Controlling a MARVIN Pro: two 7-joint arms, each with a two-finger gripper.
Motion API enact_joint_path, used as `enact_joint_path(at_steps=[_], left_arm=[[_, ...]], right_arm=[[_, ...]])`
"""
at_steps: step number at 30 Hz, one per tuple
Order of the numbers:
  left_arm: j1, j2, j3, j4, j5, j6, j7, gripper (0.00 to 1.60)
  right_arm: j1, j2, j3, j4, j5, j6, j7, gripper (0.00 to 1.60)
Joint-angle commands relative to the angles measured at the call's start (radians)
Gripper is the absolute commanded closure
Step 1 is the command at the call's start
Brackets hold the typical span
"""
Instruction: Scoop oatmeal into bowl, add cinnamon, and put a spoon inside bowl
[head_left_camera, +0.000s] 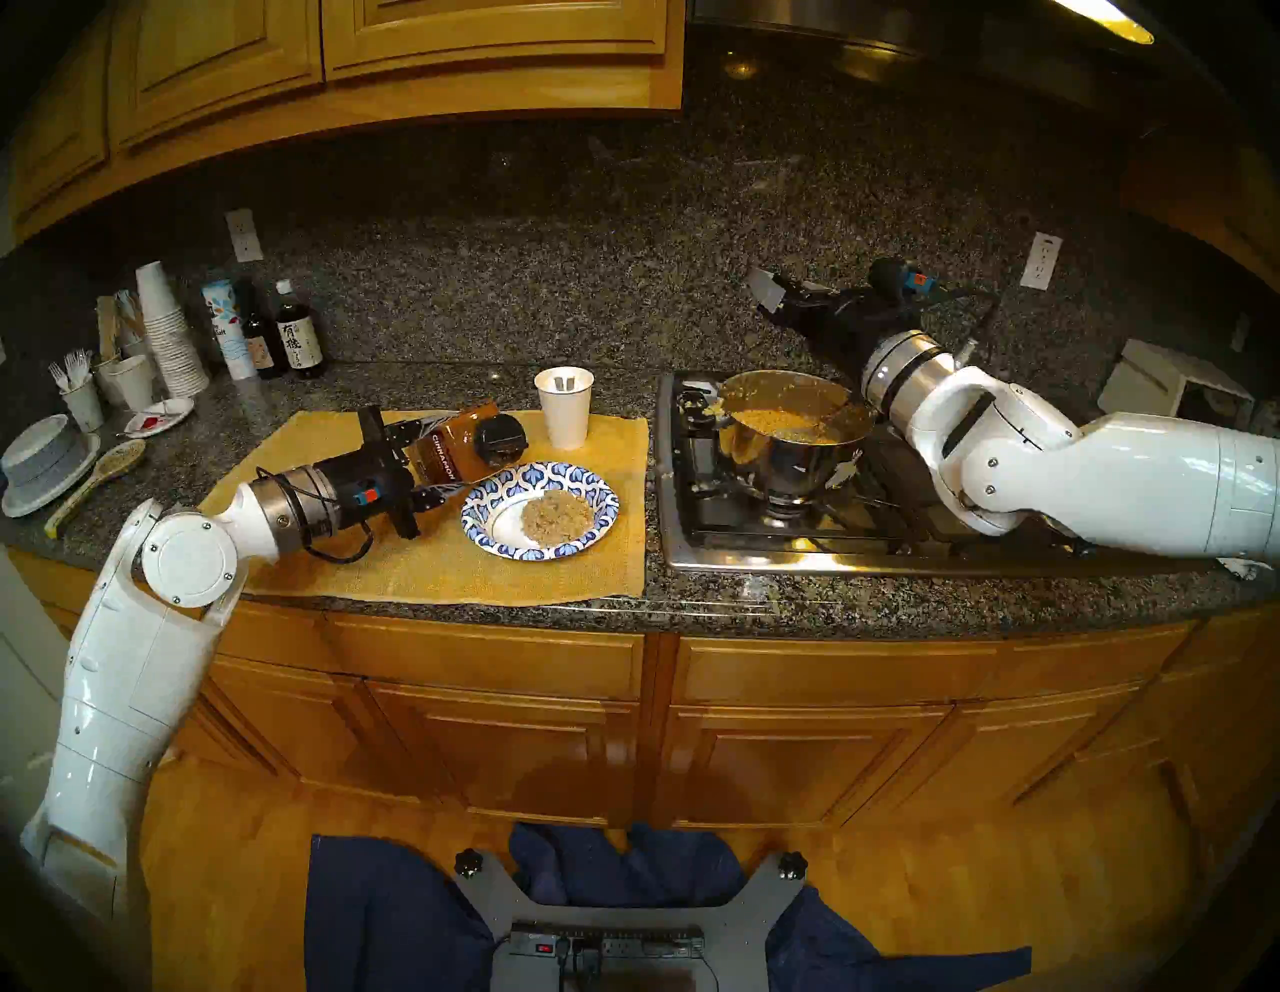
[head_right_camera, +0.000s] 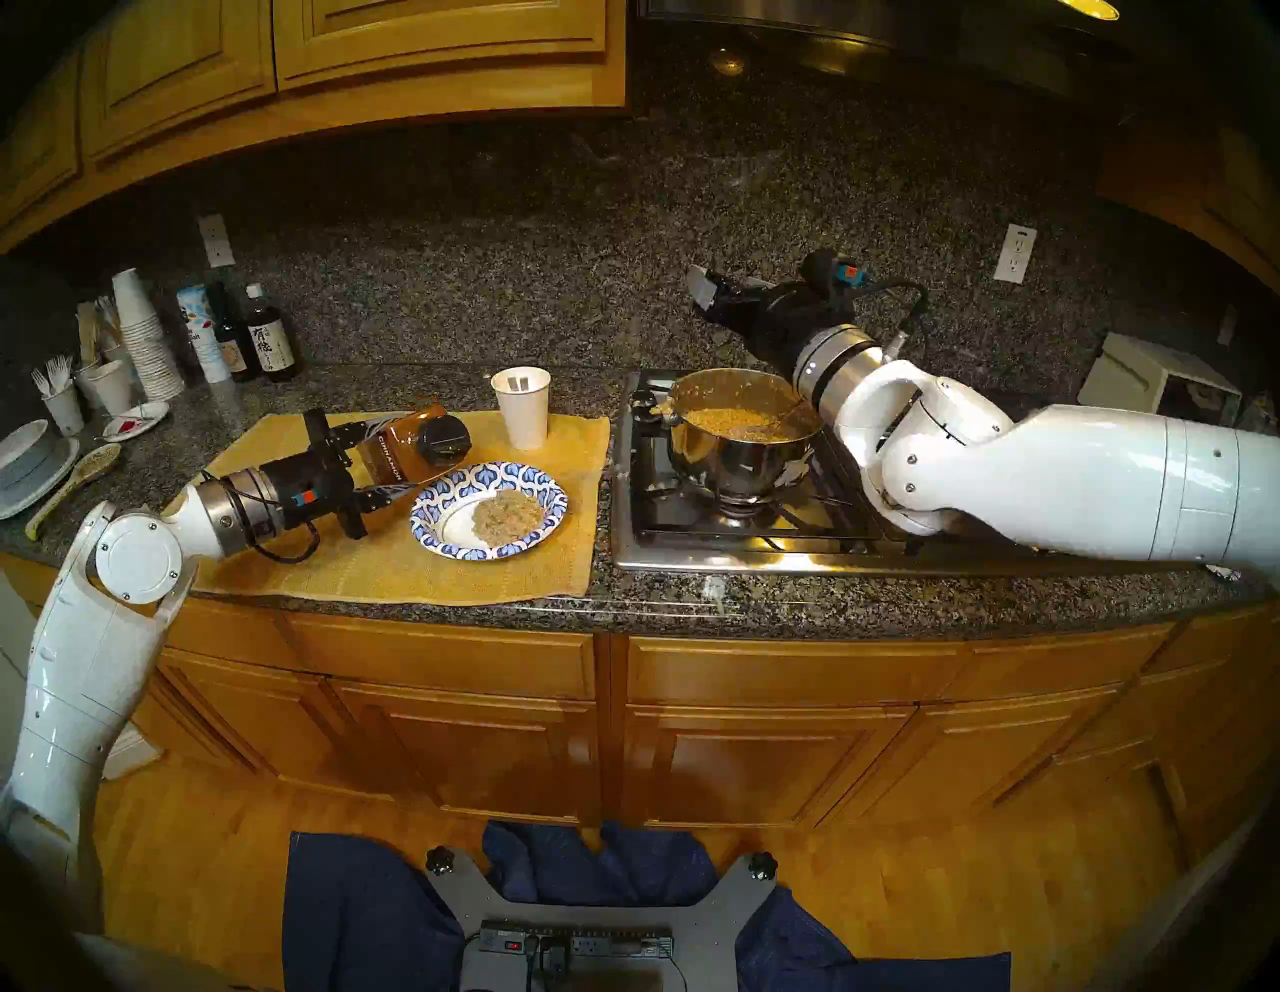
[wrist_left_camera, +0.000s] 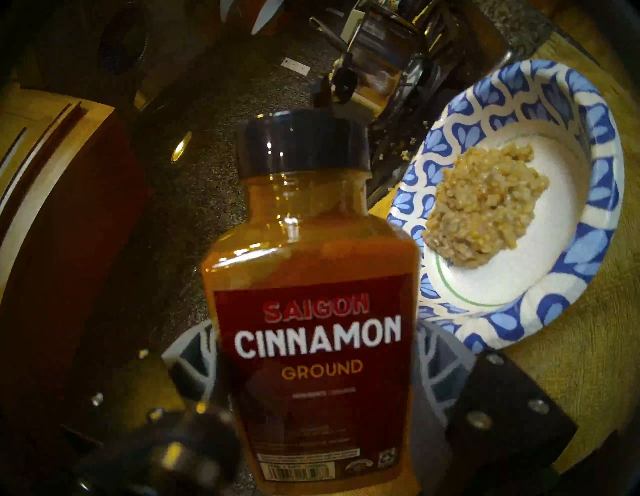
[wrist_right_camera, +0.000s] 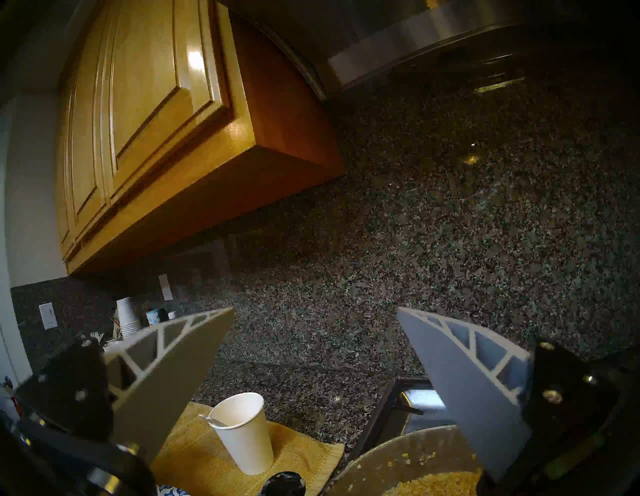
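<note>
At the far left of the dark speckled granite counter stand stacked white paper cups and 2 dark glass bottles with Japanese labels. The left gripper lies almost level above the yellow woven placemat, its jaws closed about halfway onto the lower body of the cinnamon — a rectangular clear plastic bottle of orange-brown powder with a black cap and a brown label. The bottle is tipped onto its side, cap pointing toward the stove, just beside the rim of the shallow paper bowl with the blue-and-white leaf border. A tan, lumpy mound of oatmeal sits in the bowl's white centre. Behind the bowl a plain white paper cup stands upright on the mat; the slim white plastic spoon rests inside it. Further right, a shiny steel pot on the stovetop holds more oatmeal. Above and behind the pot, the right gripper hangs with its 2 grey fingers spread wide — nothing between them.
</note>
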Motion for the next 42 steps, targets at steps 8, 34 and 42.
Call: enact_joint_path(at_steps=[8,34,42], left_arm=[[-0.141,0.004,0.018,0.001,0.1,-0.077,0.041,1.6],[-0.268,-0.036,0.071,0.027,0.303,-0.161,0.074,1.6],[-0.316,-0.061,0.094,0.054,0.361,-0.191,0.081,1.6]], right_arm=[[0.031,0.0,0.029,-0.001,-0.002,-0.013,-0.001,0.0],[0.031,0.0,0.029,-0.001,-0.002,-0.013,0.0,0.0],[0.031,0.0,0.028,-0.001,-0.002,-0.012,0.001,0.0]])
